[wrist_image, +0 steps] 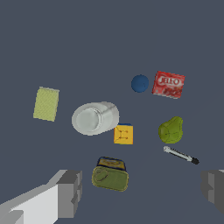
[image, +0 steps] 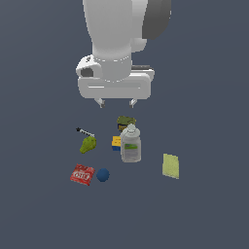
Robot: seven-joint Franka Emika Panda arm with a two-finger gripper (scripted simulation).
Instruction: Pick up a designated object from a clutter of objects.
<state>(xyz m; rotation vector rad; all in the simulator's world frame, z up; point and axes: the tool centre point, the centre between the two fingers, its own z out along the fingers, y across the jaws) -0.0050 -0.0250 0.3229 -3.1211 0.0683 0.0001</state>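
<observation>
The designated object, a thin whitish-grey pen-like stick (image: 85, 132) with a black tip, lies on the floor by the green lump (image: 88, 144); in the wrist view the stick (wrist_image: 180, 155) shows just below the green lump (wrist_image: 170, 130). My gripper (image: 116, 102) hangs open well above the clutter, over the olive can (image: 125, 121), and to the exterior view's right of the stick. Its fingers (wrist_image: 70, 192) frame the olive can (wrist_image: 110, 176) in the wrist view, with nothing between them.
A clear jar with white lid (image: 131, 144) stands beside a yellow-blue box (image: 116, 143). A red packet (image: 82, 174) and blue ball (image: 102, 175) lie nearer the front. A yellow-green flat pad (image: 170, 166) lies at the exterior view's right.
</observation>
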